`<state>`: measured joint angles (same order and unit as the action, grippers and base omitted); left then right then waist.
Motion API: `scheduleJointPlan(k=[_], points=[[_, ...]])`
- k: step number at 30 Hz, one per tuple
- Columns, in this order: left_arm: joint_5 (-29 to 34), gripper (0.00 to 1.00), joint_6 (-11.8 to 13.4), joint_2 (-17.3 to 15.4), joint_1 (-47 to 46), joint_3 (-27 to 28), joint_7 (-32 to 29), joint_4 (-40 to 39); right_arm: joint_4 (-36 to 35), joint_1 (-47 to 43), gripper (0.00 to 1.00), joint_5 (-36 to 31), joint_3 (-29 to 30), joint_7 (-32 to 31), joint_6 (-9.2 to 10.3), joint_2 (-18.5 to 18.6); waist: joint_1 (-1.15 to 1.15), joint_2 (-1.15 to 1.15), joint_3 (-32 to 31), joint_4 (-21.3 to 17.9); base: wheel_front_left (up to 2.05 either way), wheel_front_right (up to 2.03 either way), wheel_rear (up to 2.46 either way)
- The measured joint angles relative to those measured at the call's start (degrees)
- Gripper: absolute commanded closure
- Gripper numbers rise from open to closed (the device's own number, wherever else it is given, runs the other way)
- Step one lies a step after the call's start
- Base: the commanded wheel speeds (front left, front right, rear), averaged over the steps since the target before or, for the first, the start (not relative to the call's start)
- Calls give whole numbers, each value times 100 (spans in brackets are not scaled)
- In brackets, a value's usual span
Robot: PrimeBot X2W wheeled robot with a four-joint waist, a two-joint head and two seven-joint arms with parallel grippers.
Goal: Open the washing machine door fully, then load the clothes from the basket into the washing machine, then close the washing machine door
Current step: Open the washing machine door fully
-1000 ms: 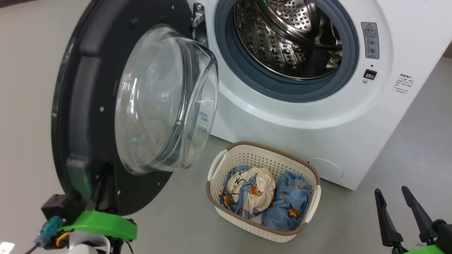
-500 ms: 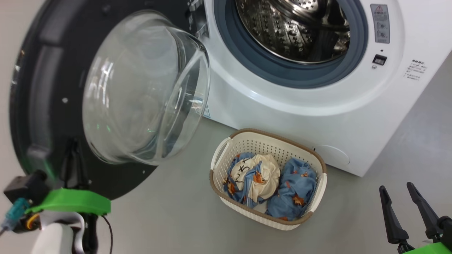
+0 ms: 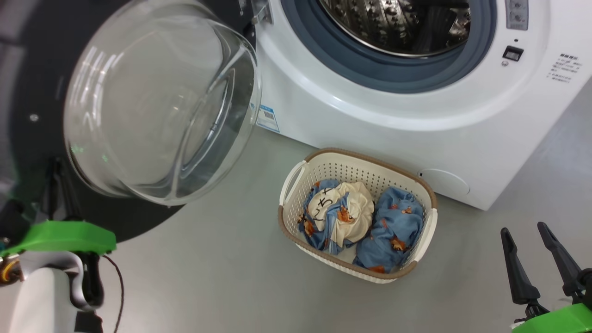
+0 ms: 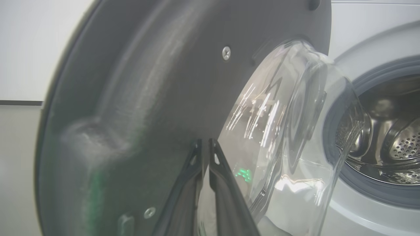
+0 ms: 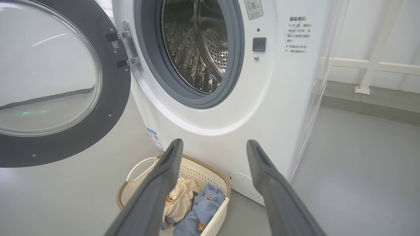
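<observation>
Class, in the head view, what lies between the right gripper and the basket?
Bare grey floor separates the right gripper from the basket; nothing stands on that stretch, as the head view shows.

right gripper (image 3: 523, 227): two long black tapered fingers (image 3: 516, 268), bright green bracket (image 3: 555, 321) behind them. left gripper (image 4: 204, 141): same dark fingers, green mount (image 3: 64, 236) at base, white forearm (image 3: 37, 296) behind it, thin dark cable (image 3: 122, 286) alongside.
</observation>
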<state>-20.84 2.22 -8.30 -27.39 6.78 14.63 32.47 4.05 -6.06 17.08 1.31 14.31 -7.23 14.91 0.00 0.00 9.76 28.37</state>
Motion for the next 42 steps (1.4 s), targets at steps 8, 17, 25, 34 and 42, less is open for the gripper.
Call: scheduleJointPlan(k=[8,17,25,34,42], points=[[397,100,-62,78,-389,516,3,363,-37,157,0,0,-34,0,0,167,0,0,284,30,0,0,0],[737,100,-67,102,-699,1065,4,777,-44,247,0,0,-91,0,0,289,0,0,495,24,0,0,0],[1000,100,-116,13,-910,1440,5,1047,-71,359,0,-1,-97,0,0,353,0,0,646,-8,0,0,0],[1260,100,-116,-133,-1138,1786,4,1209,-147,523,0,-1,-113,8,0,515,0,0,906,-55,0,0,0],[1313,100,-177,-203,-1278,2053,4,1266,-176,570,0,-51,-131,9,0,563,0,0,1062,-105,0,0,0]])
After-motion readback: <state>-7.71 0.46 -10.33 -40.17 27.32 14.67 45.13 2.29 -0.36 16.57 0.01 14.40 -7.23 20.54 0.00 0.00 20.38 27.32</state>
